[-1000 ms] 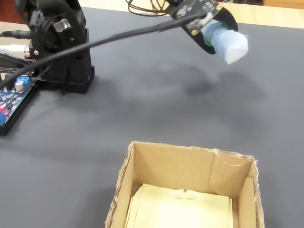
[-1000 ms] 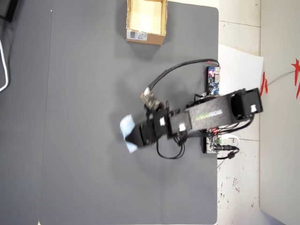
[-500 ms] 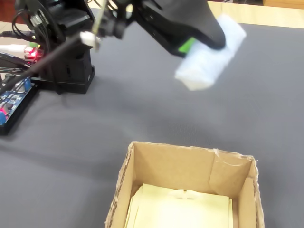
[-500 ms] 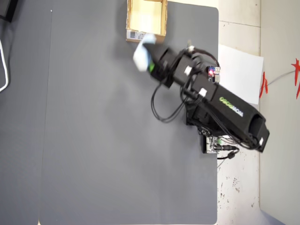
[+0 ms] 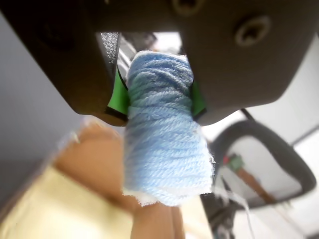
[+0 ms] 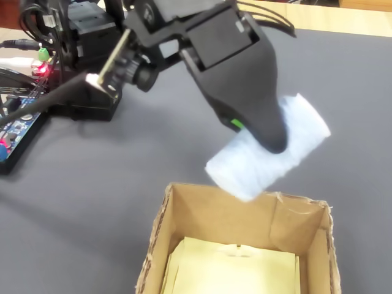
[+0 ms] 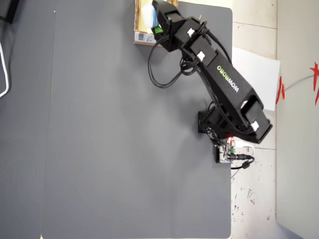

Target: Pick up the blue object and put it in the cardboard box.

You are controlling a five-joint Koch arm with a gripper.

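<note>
Green pads on the end effector [image 5: 155, 97] press into the sides of the blue object [image 5: 164, 134], which it holds squeezed about its upper half, so the lower half hangs free below the jaws in the wrist view. In the fixed view the blue object [image 6: 269, 160] lies tilted across the end effector [image 6: 269, 144], just above the far rim of the cardboard box [image 6: 184, 214], part of it over the opening and part over the dark desk [image 6: 110, 184] beyond the wall. The box stands open, its pale floor bare. From overhead the arm [image 7: 224, 84] reaches to the far edge of the desk, with the box [image 7: 144, 37] under its tip. To do this step well, the arm would likely need to carry the load a little further over the middle of the opening, then lower it, so that neither end catches on the wall. Opening the jaws only once the whole object sits inside the rim should keep the soft piece from bouncing or rolling out onto the desk.
</note>
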